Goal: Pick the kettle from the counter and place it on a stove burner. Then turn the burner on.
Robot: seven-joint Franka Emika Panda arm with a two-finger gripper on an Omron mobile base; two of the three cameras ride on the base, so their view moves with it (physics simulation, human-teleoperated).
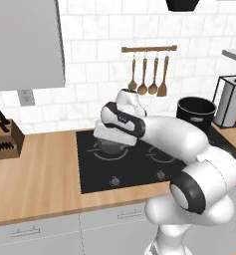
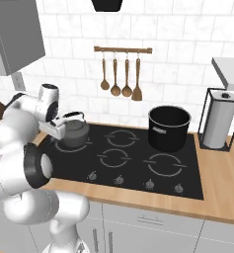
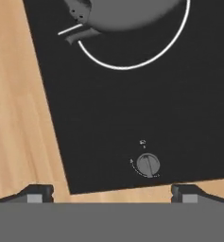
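The dark grey kettle [image 2: 75, 131] stands on the rear-left stove burner [image 2: 69, 146] of the black cooktop. In the hand view the kettle [image 3: 125, 12] sits at the top edge inside the burner's pale ring [image 3: 132, 64]. My gripper [image 3: 112, 193] is open and holds nothing; it hovers over the cooktop's front-left corner, just this side of the kettle. A round burner knob [image 3: 147, 164] lies a little ahead of the fingertips [image 3: 35, 194]. In the left base view my hand [image 1: 109, 135] covers most of the kettle. The light wood counter [image 3: 16, 118] runs beside the cooktop.
A tall black pot [image 2: 169, 127] stands on the rear-right burner. More knobs [image 2: 119, 180] line the cooktop's front edge. A knife block [image 1: 5, 140] sits on the counter at left, a paper towel holder [image 2: 219, 121] at right, and wooden utensils [image 2: 121, 74] hang on the wall.
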